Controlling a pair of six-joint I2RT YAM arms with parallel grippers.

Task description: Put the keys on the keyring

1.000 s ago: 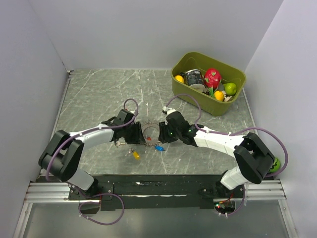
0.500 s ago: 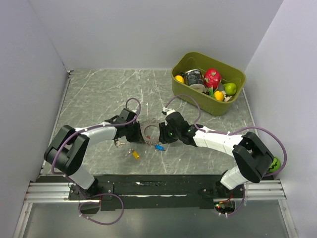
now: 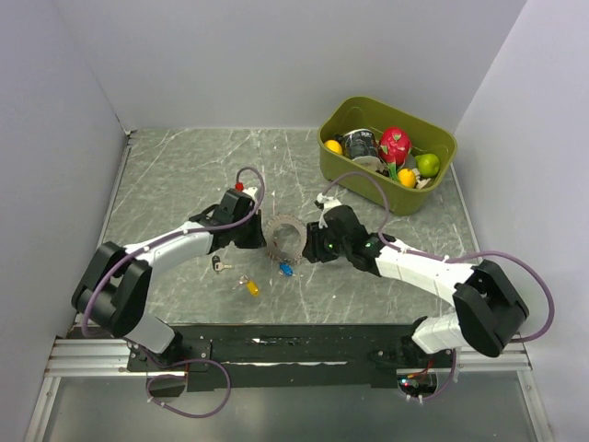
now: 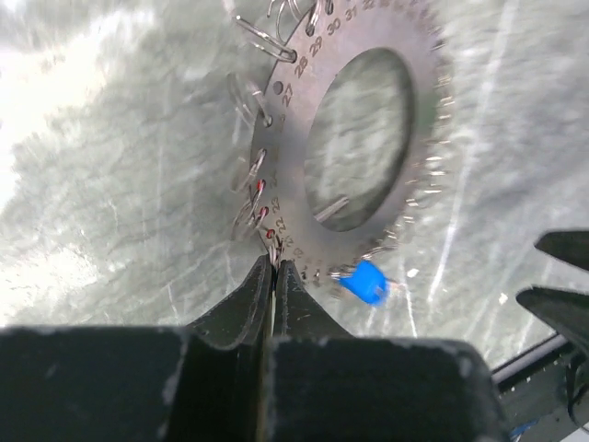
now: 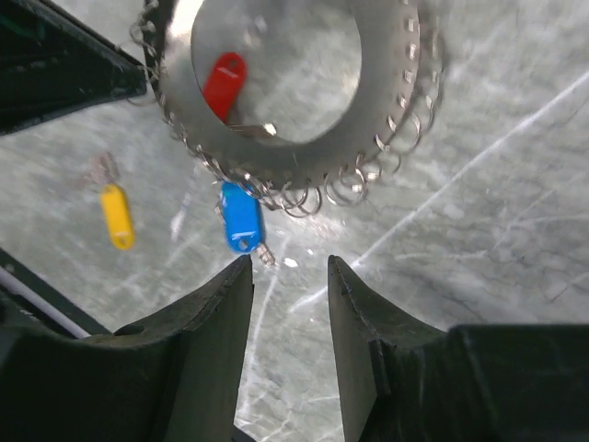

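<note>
The keyring [image 3: 283, 235] is a flat grey metal disc with a big hole, numbers and many small wire rings along its rim [image 4: 296, 161]. My left gripper [image 4: 273, 261] is shut on its near edge and holds it tilted; in the top view the left gripper [image 3: 264, 238] is at the disc's left side. A blue-capped key [image 4: 366, 281] hangs from the rim, and a red-capped key [image 5: 224, 83] shows through the hole. My right gripper [image 5: 290, 262] is open and empty, just short of the disc [image 5: 386, 101]. The yellow key [image 3: 249, 286] and a dark key [image 3: 218, 265] lie loose on the table.
An olive bin [image 3: 433, 180] with fruit and a cup stands at the back right. White walls close in the grey marbled table on three sides. The black base rail [image 3: 294, 345] runs along the near edge.
My left gripper has closed on the keyring's edge and tipped it up. The right arm has barely moved and is still just by the disc, its jaws unchanged.
</note>
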